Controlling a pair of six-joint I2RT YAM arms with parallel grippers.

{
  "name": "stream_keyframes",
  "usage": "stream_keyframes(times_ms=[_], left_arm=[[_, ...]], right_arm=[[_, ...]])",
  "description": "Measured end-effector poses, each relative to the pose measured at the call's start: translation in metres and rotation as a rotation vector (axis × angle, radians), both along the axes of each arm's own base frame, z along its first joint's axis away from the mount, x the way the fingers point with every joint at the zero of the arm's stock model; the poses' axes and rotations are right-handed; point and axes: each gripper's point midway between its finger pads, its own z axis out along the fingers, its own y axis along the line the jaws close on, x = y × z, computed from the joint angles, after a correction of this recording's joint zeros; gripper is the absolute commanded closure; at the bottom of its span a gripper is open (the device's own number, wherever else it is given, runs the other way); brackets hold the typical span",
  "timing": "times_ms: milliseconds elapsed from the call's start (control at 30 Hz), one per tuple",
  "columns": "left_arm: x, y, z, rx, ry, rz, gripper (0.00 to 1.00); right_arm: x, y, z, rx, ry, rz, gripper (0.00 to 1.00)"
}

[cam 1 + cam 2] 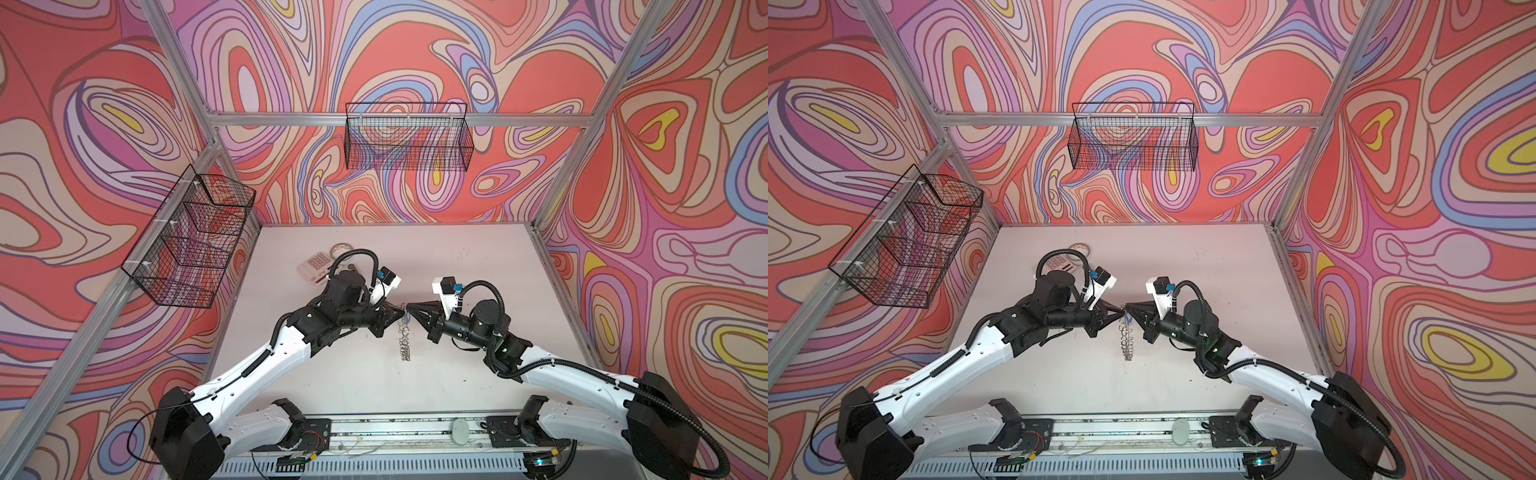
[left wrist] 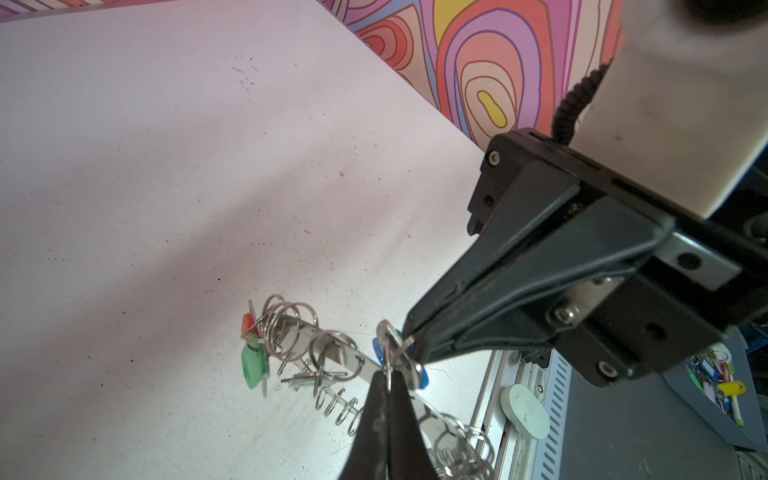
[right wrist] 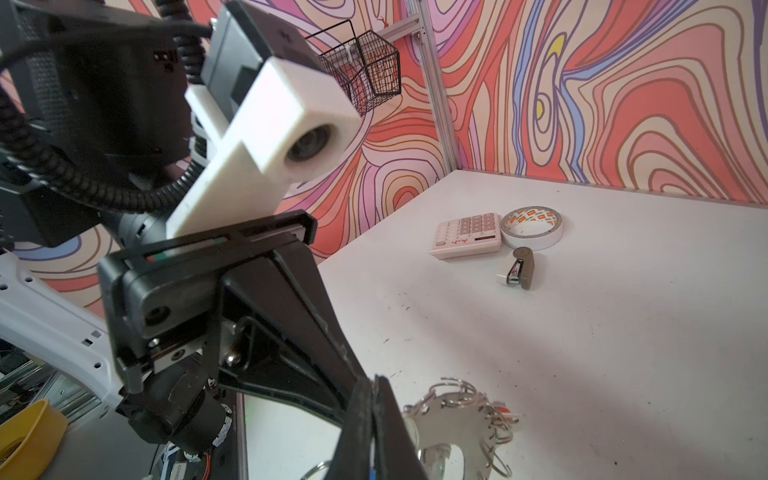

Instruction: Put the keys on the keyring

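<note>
The keyring [image 1: 405, 341], a flat grey disc [image 3: 453, 419] fringed with wire loops, hangs edge-on above the table in both top views. My left gripper [image 2: 388, 376] is shut on a loop at its upper rim. My right gripper [image 3: 375, 380] meets it tip to tip [image 1: 410, 308], shut on a blue-tagged key [image 2: 377, 351] by its ring. On the keyring's lower loops hang a red-orange-tagged key [image 2: 248, 322] and a green-tagged key [image 2: 253, 365]. How the blue key's ring sits against the keyring's loop is hidden by the fingers.
A pink calculator [image 3: 465, 235], a tape roll [image 3: 532, 227] and a small brown tool [image 3: 521, 268] lie at the table's [image 1: 478, 270] far left. Wire baskets hang on the back wall [image 1: 409, 137] and left wall [image 1: 191, 241]. A pale oval disc [image 1: 460, 432] rests on the front rail.
</note>
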Motion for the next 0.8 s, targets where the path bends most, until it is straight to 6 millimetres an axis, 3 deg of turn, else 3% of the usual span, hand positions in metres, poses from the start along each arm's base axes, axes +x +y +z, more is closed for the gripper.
stream_keyframes(times_ms=[800], left_arm=[[-0.0008, 0.0001, -0.0020, -0.014, 0.056, 0.032, 1.00]], right_arm=[[0.0011, 0.0062, -0.0010, -0.007, -0.031, -0.029, 1.00]])
